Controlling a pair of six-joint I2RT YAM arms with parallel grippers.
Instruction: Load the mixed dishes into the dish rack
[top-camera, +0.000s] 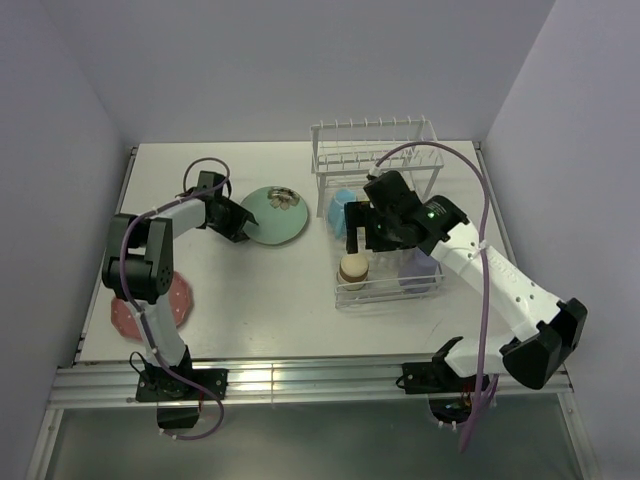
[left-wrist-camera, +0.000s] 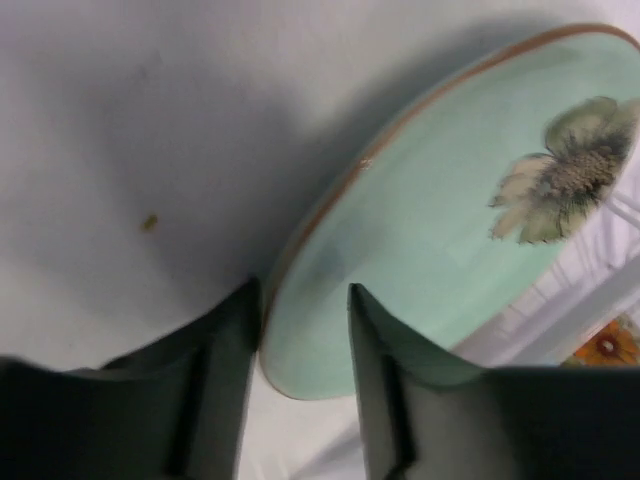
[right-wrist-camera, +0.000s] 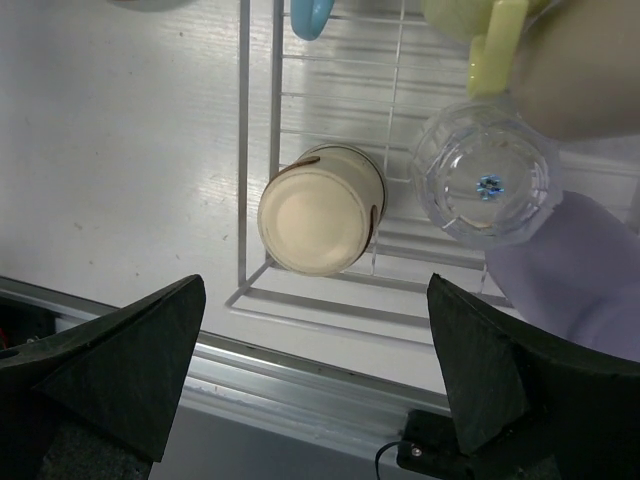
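1. Overhead, the left arm (top-camera: 150, 262) rises from its base, folds at the elbow and stretches forward and to the right, low over the table (top-camera: 270, 310).
2. Its left gripper (top-camera: 238, 222) meets the near-left rim of the mint-green plate (top-camera: 275, 212), which lies on the table just left of the dish rack (top-camera: 385, 190).
3. From the left wrist, the two dark fingers (left-wrist-camera: 215, 385) straddle the plate's brown-edged rim, one outside it and one over its face. The gap is middling, and I cannot tell whether they have clamped on it.
4. That plate carries a painted grey-and-cream flower (left-wrist-camera: 565, 175).
5. The right arm (top-camera: 500, 285) reaches forward and to the left, and the right gripper (top-camera: 362, 235) hangs over the rack's lower basket, jaws spread wide and holding nothing.
6. Below it, the tan cup (right-wrist-camera: 320, 210) sits upside down in the basket's near-left corner.
7. The clear glass (right-wrist-camera: 488, 185) is just beside it, a small blue star-like mark at its centre.
8. A yellow cup (right-wrist-camera: 495, 45), a lavender cup (right-wrist-camera: 560, 275) and a blue cup (right-wrist-camera: 312, 15) are also in the basket.
9. The pink dotted scalloped plate (top-camera: 181, 298) lies near the table's left edge, partly under the left arm.
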